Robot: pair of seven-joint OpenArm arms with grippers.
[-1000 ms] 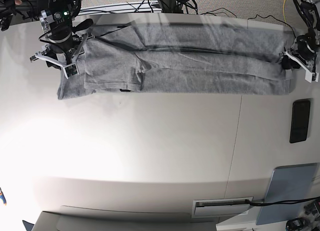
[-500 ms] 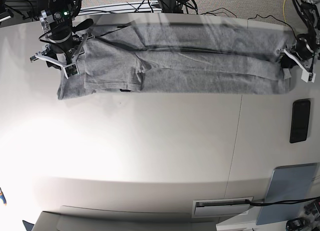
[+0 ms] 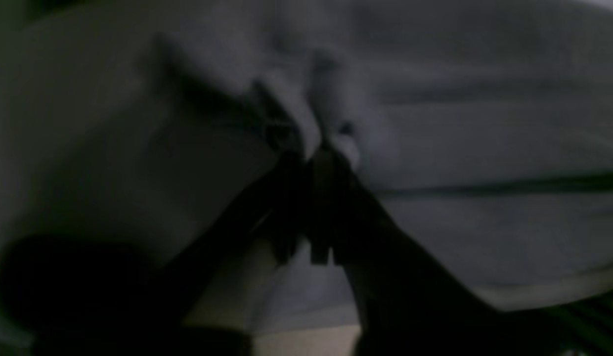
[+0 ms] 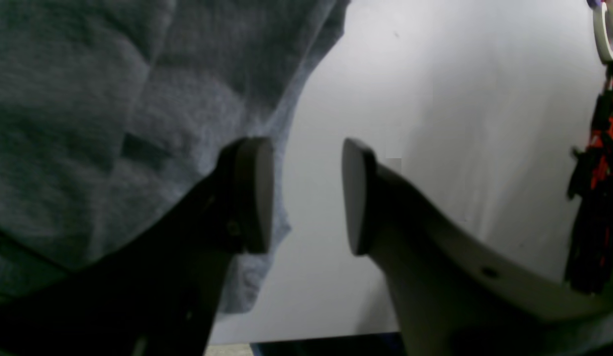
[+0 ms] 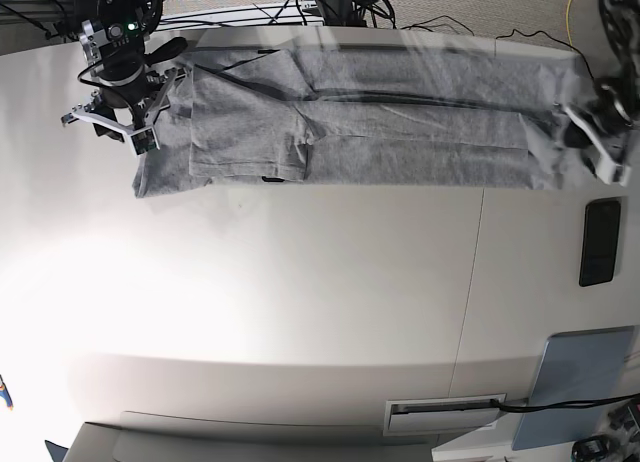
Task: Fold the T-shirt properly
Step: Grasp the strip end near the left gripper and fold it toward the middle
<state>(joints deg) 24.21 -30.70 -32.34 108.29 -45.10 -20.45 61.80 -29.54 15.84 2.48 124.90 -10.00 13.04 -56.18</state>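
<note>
The heather-grey T-shirt (image 5: pixel 380 132) lies as a long folded band across the back of the white table (image 5: pixel 300 302), plain side up. My left gripper (image 5: pixel 588 132) is at its right end, shut on a bunched fold of the fabric; the dark left wrist view shows the fingers (image 3: pixel 319 158) pinched together on the grey cloth (image 3: pixel 484 123). My right gripper (image 5: pixel 108 125) is open at the shirt's left end. In the right wrist view its pads (image 4: pixel 252 193) stand apart over the bare table, one finger over the shirt's edge (image 4: pixel 138 99), holding nothing.
A black phone (image 5: pixel 600 242) lies near the right edge and a grey-blue pad (image 5: pixel 575 382) at the front right. A slot (image 5: pixel 445 414) sits in the table's front. Cables run along the back edge. Red-and-black items (image 4: pixel 598 148) hang at the right wrist view's right side.
The left gripper has closed on the shirt's right end and drawn it, so the whole shirt has slid toward that side and its end is bunched. The right gripper has stayed open in place.
</note>
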